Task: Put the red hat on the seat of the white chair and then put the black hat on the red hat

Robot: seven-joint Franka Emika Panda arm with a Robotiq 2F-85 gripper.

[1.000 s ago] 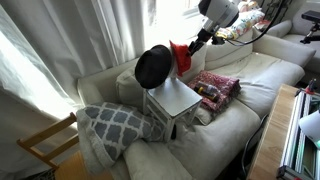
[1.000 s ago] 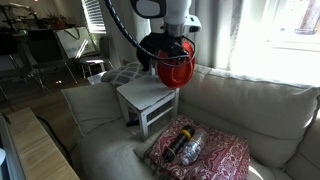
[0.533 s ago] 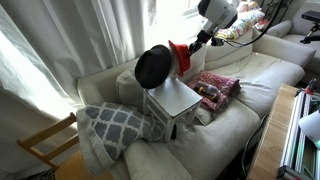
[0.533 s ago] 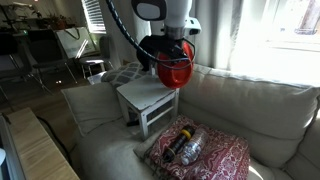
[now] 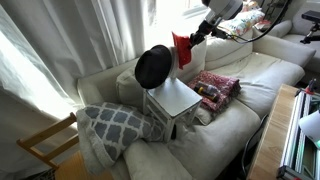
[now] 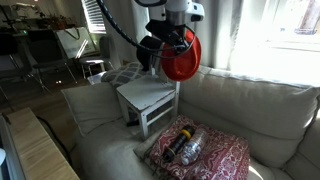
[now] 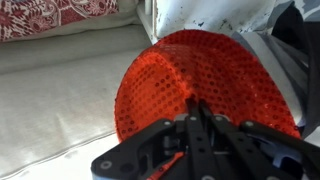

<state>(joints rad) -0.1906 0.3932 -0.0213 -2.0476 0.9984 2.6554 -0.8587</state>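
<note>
- Sequin-like dots cover the round red hat (image 7: pixel 210 70); your claw (image 7: pixel 196 108) pinches its crown, fingers nearly together.
- Matte, domed black hat (image 5: pixel 153 66) rests against the slatted white chair (image 5: pixel 172 98).

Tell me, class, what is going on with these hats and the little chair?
The robot arm's gripper is pinched shut on the red hat and holds it in the air, up near the top of the white chair, which stands on a sofa. The black hat is propped at the chair's back. The seat is bare, so neither hat has been placed on it yet.
</note>
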